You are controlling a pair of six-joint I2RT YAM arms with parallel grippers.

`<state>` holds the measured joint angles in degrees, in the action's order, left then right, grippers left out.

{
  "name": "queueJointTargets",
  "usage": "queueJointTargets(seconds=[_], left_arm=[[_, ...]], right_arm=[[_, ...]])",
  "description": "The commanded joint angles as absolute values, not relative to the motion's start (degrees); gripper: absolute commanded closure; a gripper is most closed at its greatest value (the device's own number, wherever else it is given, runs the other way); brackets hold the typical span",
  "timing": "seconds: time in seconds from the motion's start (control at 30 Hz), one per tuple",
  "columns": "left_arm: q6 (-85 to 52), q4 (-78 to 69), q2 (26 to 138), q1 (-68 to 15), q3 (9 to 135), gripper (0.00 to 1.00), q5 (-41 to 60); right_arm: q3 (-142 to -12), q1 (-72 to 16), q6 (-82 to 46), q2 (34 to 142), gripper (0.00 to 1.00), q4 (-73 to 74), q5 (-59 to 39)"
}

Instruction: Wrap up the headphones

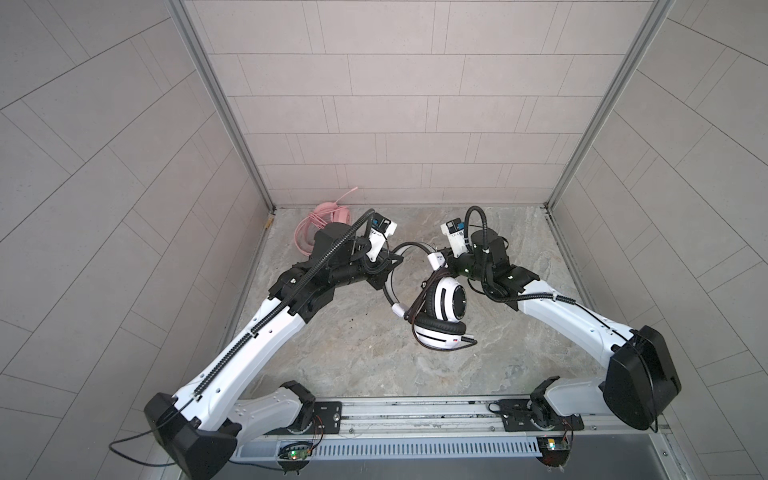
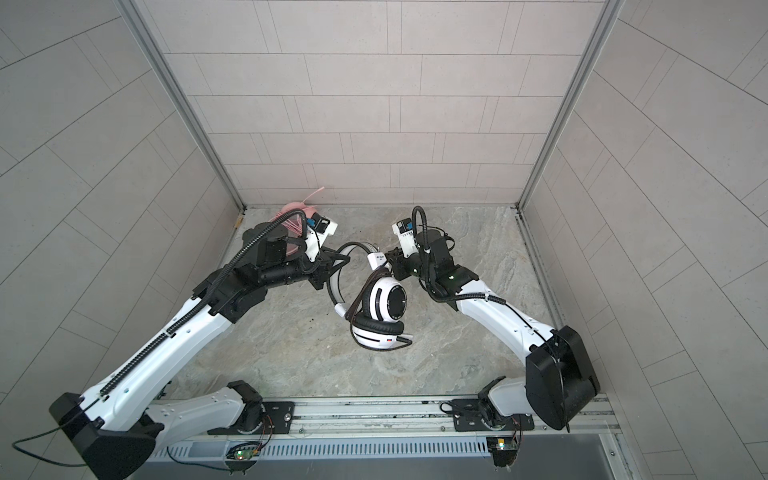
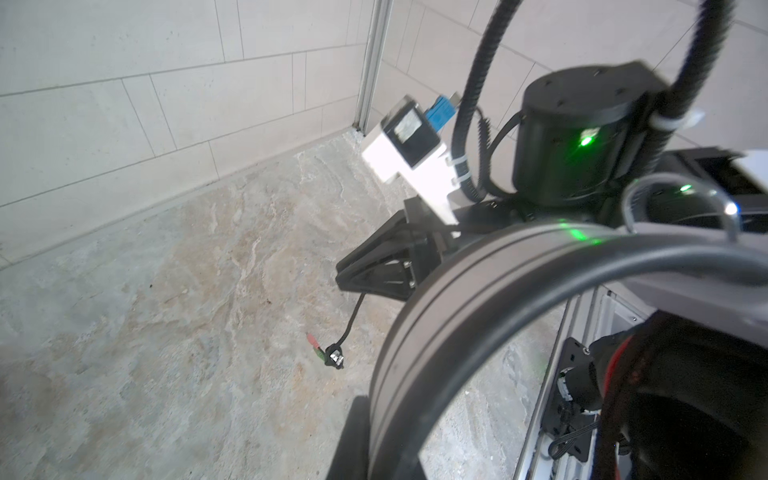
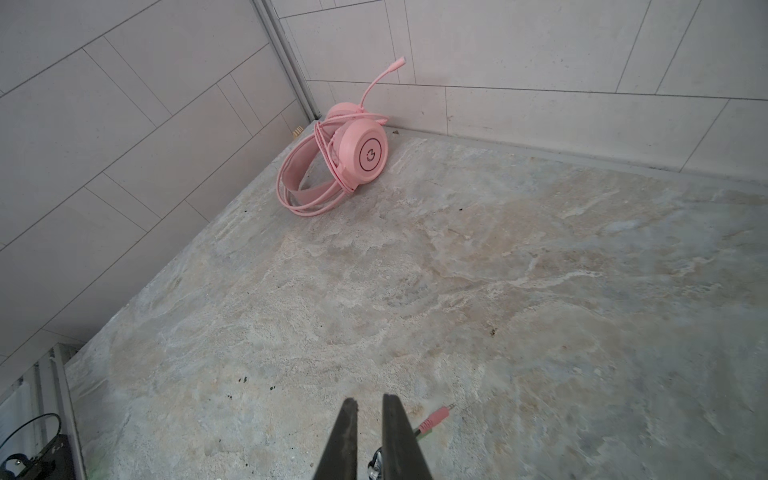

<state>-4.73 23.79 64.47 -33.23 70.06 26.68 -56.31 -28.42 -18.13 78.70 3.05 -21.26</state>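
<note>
White-and-black headphones [image 1: 446,301] sit mid-worktop [image 1: 374,365] between the two arms, cups toward the near rail, one cup stacked above the other. Whether the lower cup touches the surface, cannot tell. Dark turns of the black cable [image 3: 351,322] are looped round the headset beside the cups in both top views. Just behind the cups the headband [image 3: 436,311] arches toward the left arm. The left gripper [image 1: 390,268] has its fingers clenched on that band, which fills the left wrist view close to the lens. On the other side, the right gripper [image 3: 347,278] points in at the white slider end of the band. Its fingers [image 4: 347,432] stand nearly together with a slim gap, and the free end of the cable hangs out from between them. The cable ends in pink and green plugs [image 3: 322,351] low over the stone. Farther back, well apart from all this, the pink headphones [image 4: 361,153] lie in the far left corner against the walls. Their thin pink cable is wound round them and the mic boom [image 4: 374,83] sticks up. In both top views the left arm partly hides them.
</note>
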Motion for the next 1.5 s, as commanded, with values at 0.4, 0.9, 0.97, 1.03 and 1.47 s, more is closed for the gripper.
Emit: queueJointTargets(seconds=[0.4, 0.9, 0.97, 1.03, 1.47], left_arm=[[-9.6, 19.6, 64.0, -32.9, 78.5, 1.00, 30.7], [-22.3, 12.6, 64.5, -22.4, 81.0, 1.00, 22.6], [-24.2, 11.4, 65.0, -21.3, 80.6, 1.00, 23.3], [-24.7, 11.2, 65.2, -20.9, 80.3, 1.00, 21.7], [-35.4, 16.8, 67.6, -19.7, 79.4, 1.00, -7.9]], right_arm=[[-56.5, -28.1, -23.9, 86.1, 0.75, 12.5, -25.2], [-51.5, -28.2, -26.4, 86.6, 0.74, 17.2, -27.8], [-51.0, -28.2, -26.5, 86.4, 0.75, 17.2, -27.9], [-50.7, -28.2, -26.2, 85.8, 0.76, 16.7, -27.9], [-51.0, -32.2, -19.8, 79.9, 0.92, 7.7, -23.4]])
